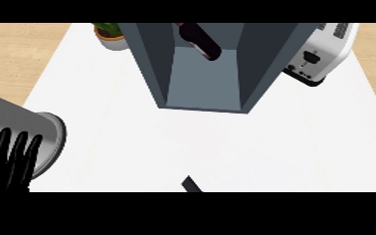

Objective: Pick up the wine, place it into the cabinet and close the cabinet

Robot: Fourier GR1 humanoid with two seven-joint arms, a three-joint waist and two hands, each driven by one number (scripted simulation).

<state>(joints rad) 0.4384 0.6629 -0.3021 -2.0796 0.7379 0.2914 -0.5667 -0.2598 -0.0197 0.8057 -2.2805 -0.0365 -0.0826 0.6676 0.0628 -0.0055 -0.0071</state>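
A dark wine bottle (200,41) lies tilted inside the grey-blue cabinet (150,69) at the back middle of the white counter; the bottle's upper part is cut off by the view's edge. The cabinet's front is open toward me and its pale inner floor shows. No hand touches the bottle or the cabinet. My left hand (18,162) rests open at the lower left edge, fingers up, beside a grey round-rimmed object. Only a small black sliver of my right hand (191,183) shows at the bottom middle, well short of the cabinet.
A potted green plant (112,35) stands at the back left next to the cabinet. A white toaster (323,55) sits at the back right. The wooden floor shows past the counter's left edge (44,74).
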